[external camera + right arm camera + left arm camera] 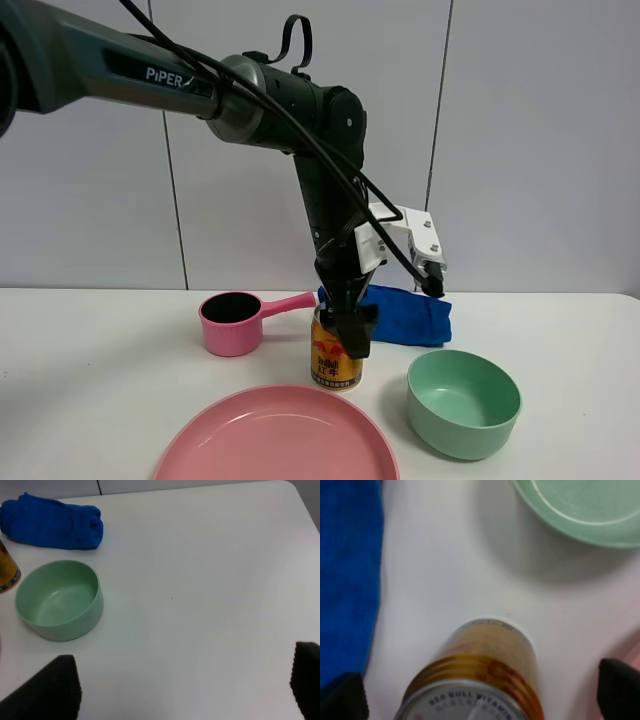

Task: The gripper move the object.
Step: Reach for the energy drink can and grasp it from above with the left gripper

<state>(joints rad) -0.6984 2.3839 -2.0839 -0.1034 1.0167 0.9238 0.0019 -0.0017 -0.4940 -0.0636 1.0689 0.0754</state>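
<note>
White letters on the dark arm read "PiPER". The can carried red lettering ending in "Bull" above two dark characters, and in the left wrist view the ring round its silver top read "RED BULL VITAMIN".

The can stood upright on the white tabletop, directly under the left tool. That tool gaped wide, a finger well clear on each side of the can, gripping nothing.

A green bowl sat near, to the left tool's right. A pink handled cup sat to its left, a pink plate just in front, and a blue cloth behind.

The right tool also stood wide open and empty. Bare tabletop ran ahead of it to a rounded far corner.
</note>
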